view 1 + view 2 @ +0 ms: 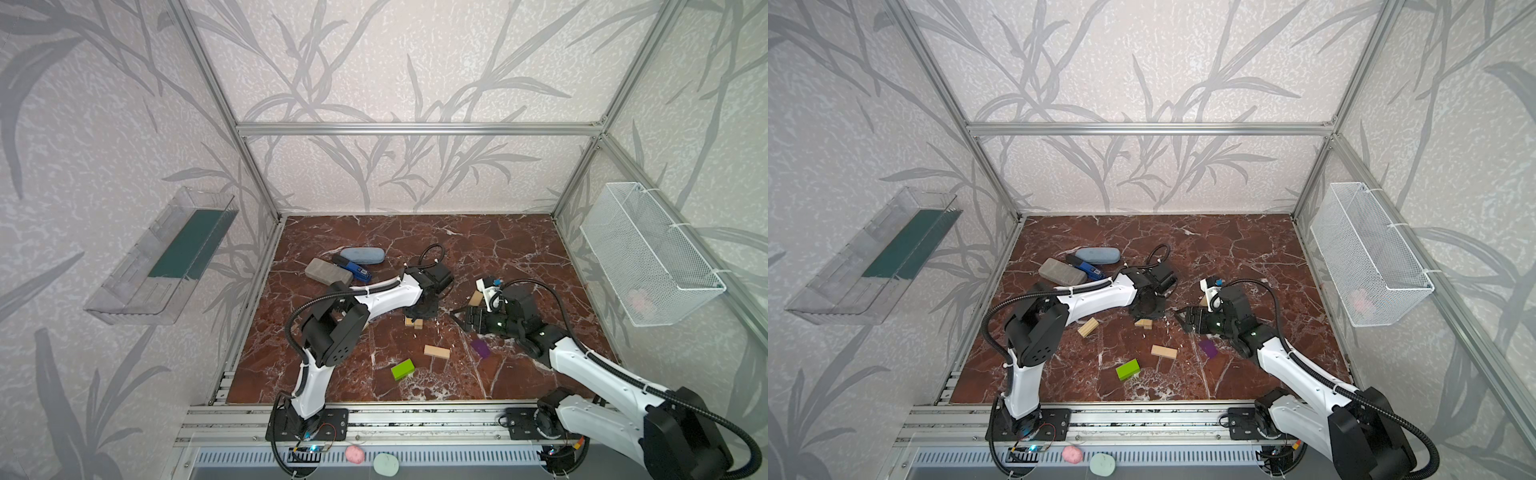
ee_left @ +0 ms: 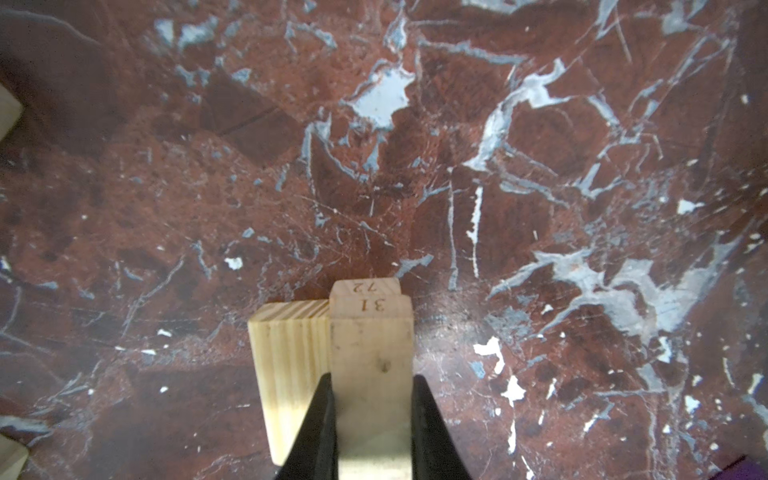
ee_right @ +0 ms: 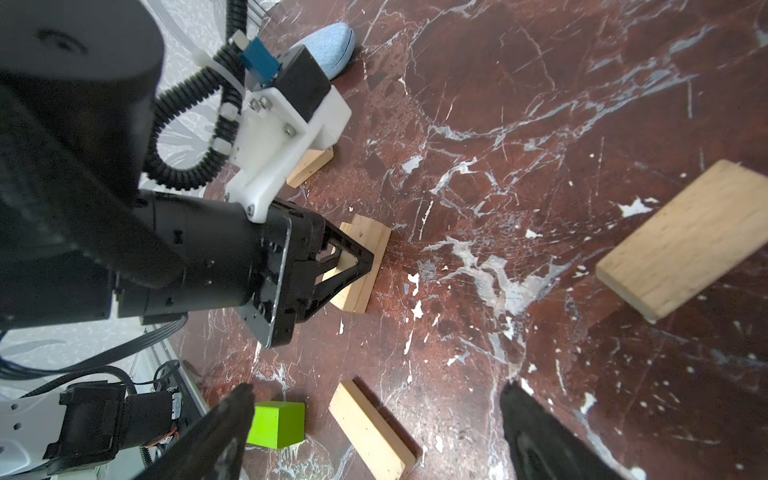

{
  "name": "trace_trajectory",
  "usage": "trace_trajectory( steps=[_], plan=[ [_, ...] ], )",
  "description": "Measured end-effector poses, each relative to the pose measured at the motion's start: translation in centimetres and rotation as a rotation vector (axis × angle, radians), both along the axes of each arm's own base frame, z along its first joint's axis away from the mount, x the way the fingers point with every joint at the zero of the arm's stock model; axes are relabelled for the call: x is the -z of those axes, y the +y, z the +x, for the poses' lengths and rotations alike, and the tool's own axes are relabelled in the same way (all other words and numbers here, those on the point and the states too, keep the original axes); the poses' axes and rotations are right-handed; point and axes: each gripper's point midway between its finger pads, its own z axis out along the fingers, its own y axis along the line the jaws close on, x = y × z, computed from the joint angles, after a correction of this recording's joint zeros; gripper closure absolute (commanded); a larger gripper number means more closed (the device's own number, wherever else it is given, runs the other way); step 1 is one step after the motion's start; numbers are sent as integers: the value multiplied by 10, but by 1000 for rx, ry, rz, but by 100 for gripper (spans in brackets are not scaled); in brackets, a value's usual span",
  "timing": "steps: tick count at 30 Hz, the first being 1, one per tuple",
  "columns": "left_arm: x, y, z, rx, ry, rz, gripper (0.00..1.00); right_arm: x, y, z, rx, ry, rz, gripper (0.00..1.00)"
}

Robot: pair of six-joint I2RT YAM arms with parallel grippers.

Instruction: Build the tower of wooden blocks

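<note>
So: left claw (image 2: 372, 380) clamped on pale block (image 2: 372, 332), lined up over lower block (image 2: 365, 286) and flush beside neighbour (image 2: 291, 353). Firm grip probably for square placement. Tower (image 1: 414, 322) mid-tabletop (image 1: 519, 249), barely begun. Right claw (image 3: 376, 390) spread apart, empty, hovers near tower, likely staged for next pick. Green block (image 1: 402, 369), purple block (image 1: 481, 348) and spare pale block (image 1: 436, 352) lie toward front edge.

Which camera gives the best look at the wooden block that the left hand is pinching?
The left wrist view: the block fills the space between the left hand's fingers, its stamped 31 readable. The right wrist view shows it sideways, partly behind the hand. In both top views the hand hides most of it.
</note>
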Motion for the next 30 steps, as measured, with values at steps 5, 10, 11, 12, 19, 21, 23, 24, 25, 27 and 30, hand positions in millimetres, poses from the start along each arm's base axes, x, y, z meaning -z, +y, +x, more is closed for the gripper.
trace_trajectory(
  steps=[5,10,11,12,19,21,23,24,25,27,30],
  plan=[
    [0,0,0,0,0,0,84,0,0,0,0,1,0,8],
    [0,0,0,-1,0,1,73,0,0,0,1,0,0,8],
    [0,0,0,-2,0,1,72,0,0,0,1,1,0,8],
    [0,0,0,-2,0,1,71,0,-1,0,2,1,0,8],
    [0,0,0,-2,0,1,65,-1,-1,1,5,1,5,8],
    [0,0,0,-2,0,1,65,-1,-1,1,5,1,7,8],
    [0,0,0,-2,0,1,65,-1,0,1,4,1,10,8],
    [0,0,0,-2,0,1,65,-1,0,1,3,2,11,8],
    [0,0,0,-2,1,2,65,-1,0,1,2,2,11,8],
    [0,0,0,-2,0,1,65,-1,0,1,2,2,11,8],
    [0,0,0,-2,0,2,65,-1,0,1,2,2,11,8]
  ],
)
